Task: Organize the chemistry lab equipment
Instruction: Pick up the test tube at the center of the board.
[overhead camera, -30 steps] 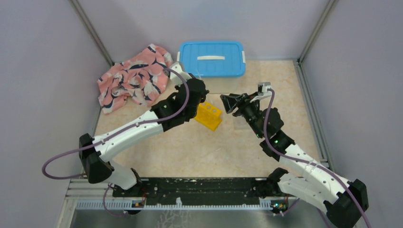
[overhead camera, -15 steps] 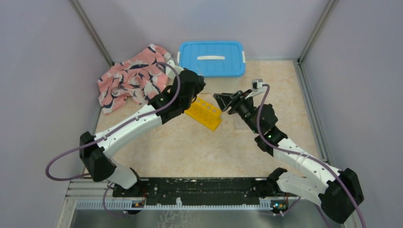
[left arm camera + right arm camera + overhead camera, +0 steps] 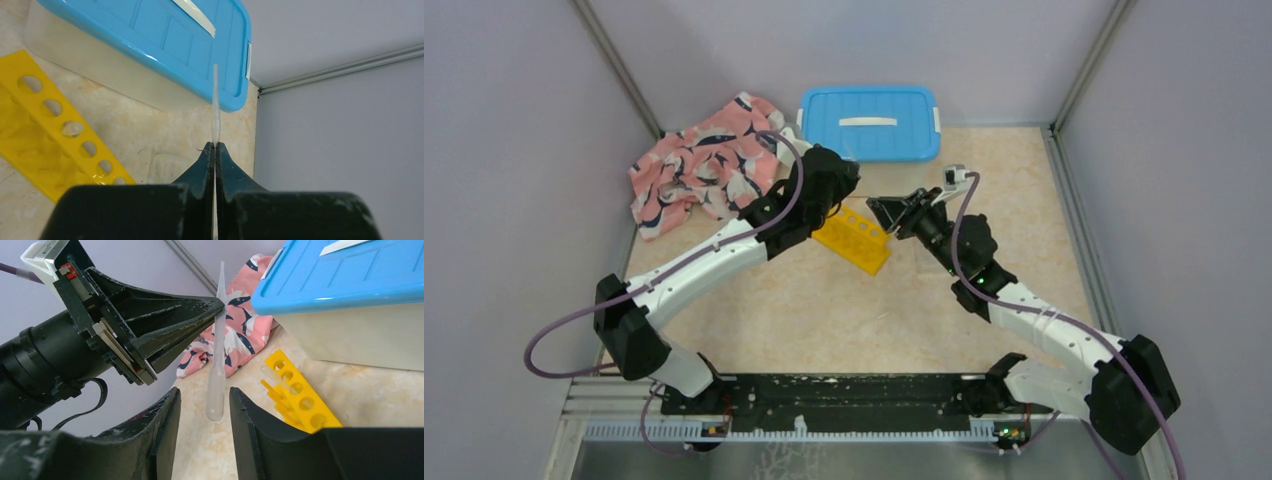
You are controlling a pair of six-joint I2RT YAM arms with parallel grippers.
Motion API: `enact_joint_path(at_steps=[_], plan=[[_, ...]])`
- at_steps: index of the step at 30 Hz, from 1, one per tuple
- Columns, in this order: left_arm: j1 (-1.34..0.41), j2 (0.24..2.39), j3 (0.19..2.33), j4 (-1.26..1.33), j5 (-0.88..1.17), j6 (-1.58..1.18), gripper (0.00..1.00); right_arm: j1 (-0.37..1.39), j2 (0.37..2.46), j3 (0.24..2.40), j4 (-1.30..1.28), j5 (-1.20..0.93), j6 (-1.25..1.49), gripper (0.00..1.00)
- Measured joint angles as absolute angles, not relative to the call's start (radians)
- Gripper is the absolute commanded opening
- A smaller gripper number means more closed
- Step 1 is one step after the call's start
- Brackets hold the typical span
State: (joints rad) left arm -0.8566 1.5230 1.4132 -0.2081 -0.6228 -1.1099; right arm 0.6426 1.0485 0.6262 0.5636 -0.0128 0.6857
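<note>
Hanging bulb-end down between the two black fingers of the right gripper [image 3: 204, 392], the thin clear plastic dropper tube [image 3: 217, 375] looked feather-light, soft-walled and slick, so a hard squeeze would probably flex or squash it, or let it slide. The right fingers stood apart on either side of its rounded lower end, with a gap showing on one side, so they had no grip on it. The sounder place to hold seemed the straight stem just above the bulb, taken gently, since the bulb would give and the narrow tip would bend. Higher up, the left gripper [image 3: 220, 302] had its jaws pressed fully together on the tube's thin upper stem, carrying it clear of the beige tabletop [image 3: 380, 390]. The left wrist view showed the tube's slim end rising past the shut fingertips. From above, the left arm [image 3: 714, 265] stretched long and diagonal from its base toward the middle of the table. The right arm [image 3: 1034, 320] came in bent at the elbow, wrist turned leftward, so the two grippers met nose to nose. Just on the near side of them the long yellow plastic rack with round holes [image 3: 300, 405] lay flat, one hole holding another clear piece [image 3: 72, 129]. Behind it stood the white bin with a blue lid [image 3: 350, 290], and farther left lay the crumpled pink whale-patterned cloth [image 3: 240, 335].
</note>
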Motion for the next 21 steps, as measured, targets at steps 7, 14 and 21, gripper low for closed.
enact_joint_path(at_steps=[7, 14, 21], plan=[[-0.855, 1.523, 1.406, -0.201, -0.61, -1.118, 0.0, 0.638, 1.064, 0.626, 0.584, -0.015, 0.7, 0.28], [-0.855, 1.523, 1.394, -0.194, -0.606, -1.131, 0.0, 0.636, 1.084, 0.626, 0.596, -0.014, 0.709, 0.21], [-0.854, 1.523, 1.378, -0.177, -0.602, -1.135, 0.05, 0.63, 1.085, 0.626, 0.588, -0.009, 0.711, 0.11]])
